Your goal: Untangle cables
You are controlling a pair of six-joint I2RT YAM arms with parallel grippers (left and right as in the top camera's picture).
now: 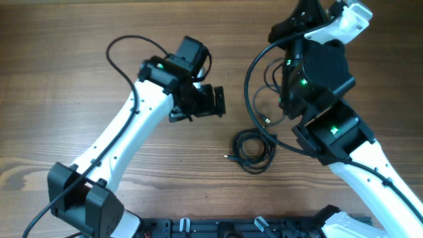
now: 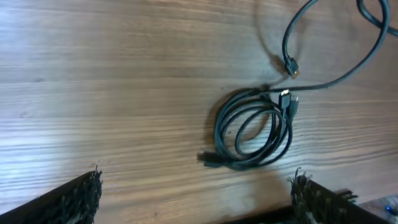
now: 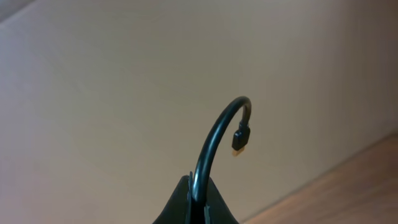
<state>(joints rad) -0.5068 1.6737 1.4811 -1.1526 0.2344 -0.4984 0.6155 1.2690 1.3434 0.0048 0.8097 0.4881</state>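
Note:
A coiled black cable lies flat on the wooden table; the left wrist view shows it with small plug ends at its top and lower left. A second thin black cable hangs loosely from the raised right arm, and its plug end rests on the table beyond the coil. My right gripper is shut on this cable near its other end, and its small plug curls above the fingers. My left gripper is open and empty, left of the coil and apart from it.
A thicker black wire from the right arm loops down beside the loose cable and passes the coil's far side. The right arm's body stands over the table's right part. A black rail runs along the front edge.

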